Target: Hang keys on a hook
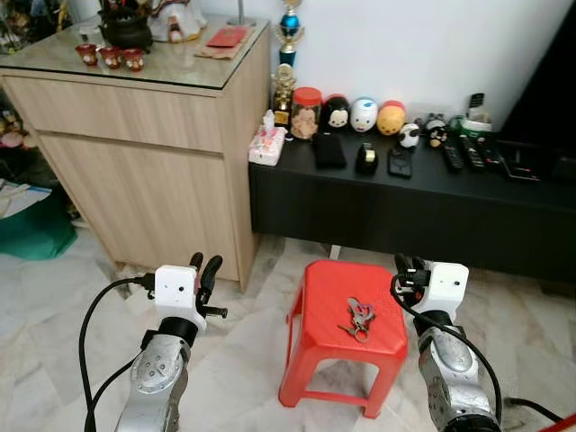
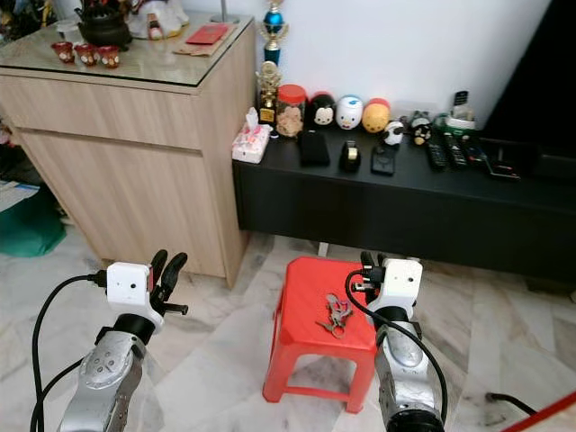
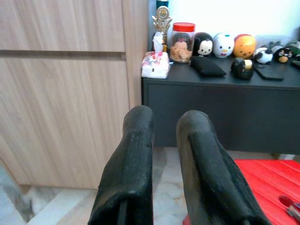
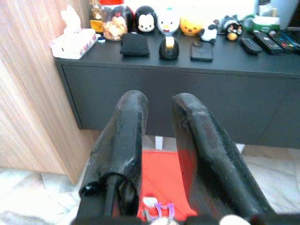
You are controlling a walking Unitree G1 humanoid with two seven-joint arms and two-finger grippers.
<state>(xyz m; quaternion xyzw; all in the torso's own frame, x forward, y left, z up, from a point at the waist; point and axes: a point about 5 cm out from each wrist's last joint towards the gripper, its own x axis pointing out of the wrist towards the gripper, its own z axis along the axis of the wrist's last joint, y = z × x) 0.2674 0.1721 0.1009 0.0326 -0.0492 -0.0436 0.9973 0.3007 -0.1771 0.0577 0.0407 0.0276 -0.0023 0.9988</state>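
The right gripper (image 1: pixel 407 266) hovered over the right rear edge of a red plastic stool (image 1: pixel 346 335), its two black fingers (image 4: pixel 124 140) a narrow gap apart with nothing between them. Just beside it, the bunch of keys (image 1: pixel 357 319) lay loose near the middle of the stool's seat, a purple piece of it showing between the fingers in the right wrist view. The left gripper (image 1: pixel 205 272) was held up to the left of the stool, well apart from the keys, its fingers (image 3: pixel 130 168) likewise slightly parted and empty.

The stool stood on a pale marble-patterned floor (image 1: pixel 54 297). Behind it ran a low black TV console (image 1: pixel 405 207), and along its top sat a tissue box (image 1: pixel 266 146), a red-lidded jar (image 1: pixel 306 112), three round cartoon figures (image 1: pixel 364 115), a black wallet (image 1: pixel 328 149), smaller toys and several remote controls (image 1: pixel 468 155). A gold and blue trophy (image 1: pixel 288 31) stood against the white wall at the console's left end. To the left stood a light wooden cabinet (image 1: pixel 135 171) with a glass top, carrying a dark teapot (image 1: pixel 124 29), three small red cups (image 1: pixel 110 57) and a red packet (image 1: pixel 227 37).
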